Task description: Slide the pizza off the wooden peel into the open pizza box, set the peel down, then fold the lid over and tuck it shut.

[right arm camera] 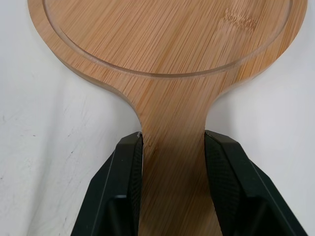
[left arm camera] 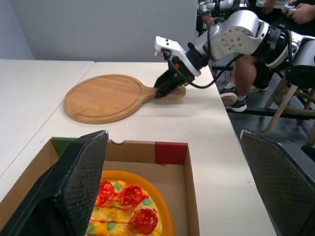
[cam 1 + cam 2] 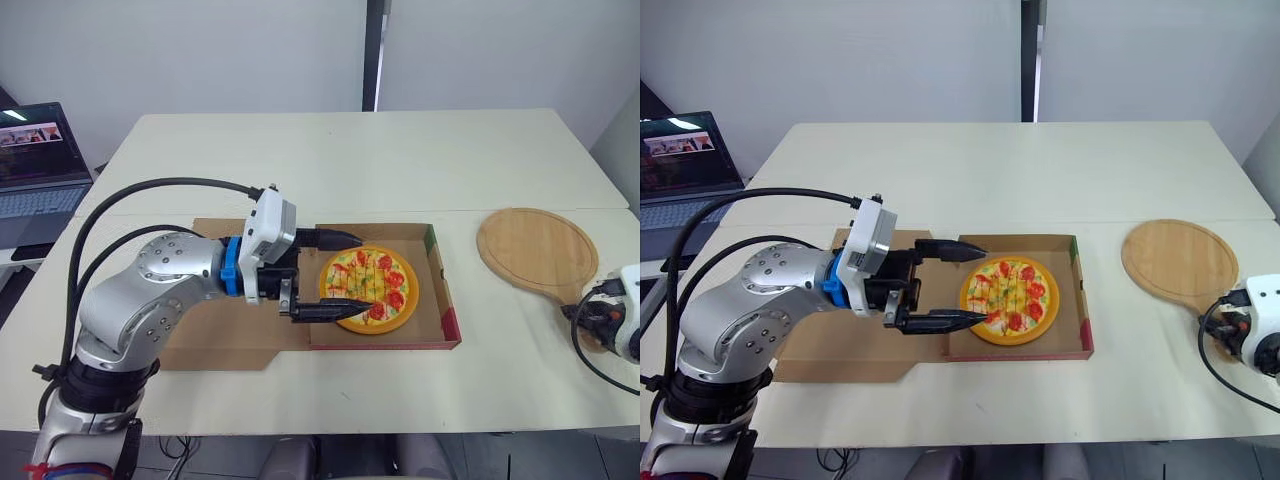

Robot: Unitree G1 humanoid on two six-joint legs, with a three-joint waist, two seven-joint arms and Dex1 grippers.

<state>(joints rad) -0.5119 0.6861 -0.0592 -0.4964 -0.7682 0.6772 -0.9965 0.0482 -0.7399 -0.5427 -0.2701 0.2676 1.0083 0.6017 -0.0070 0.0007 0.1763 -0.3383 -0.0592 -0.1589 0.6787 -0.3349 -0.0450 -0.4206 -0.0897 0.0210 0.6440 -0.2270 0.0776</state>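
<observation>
Left gripper (image 3: pixel 365 272): spread wide and holding nothing; one black finger hangs over the far left corner of the pizza box (image 3: pixel 438 262), the other over the near left edge of the pizza (image 3: pixel 372 290); whether that finger touches the pizza cannot be told
Left arm: elbow bent, forearm reaching in from the robot's left across the box lid (image 3: pixel 215 345), wrist level and pointing toward the robot's right
Right gripper (image 1: pixel 173 137): narrow, closed on the handle of the wooden peel (image 3: pixel 535 248); its fingers (image 1: pixel 128 167) press the handle's two side edges
Right arm: wrist low over the table (image 3: pixel 350 160) at the robot's right, aimed along the handle toward the round blade
Pizza: lying flat inside the box, toward its left half
Peel: bare and flat on the table, well apart from the box on its right
Lid: unfolded flat on the table, left of the box
Writing: a faint mark burned into the peel's blade, too small to read; none legible on the box
Laptop (image 3: pixel 40 160): open at the far left, screen lit
</observation>
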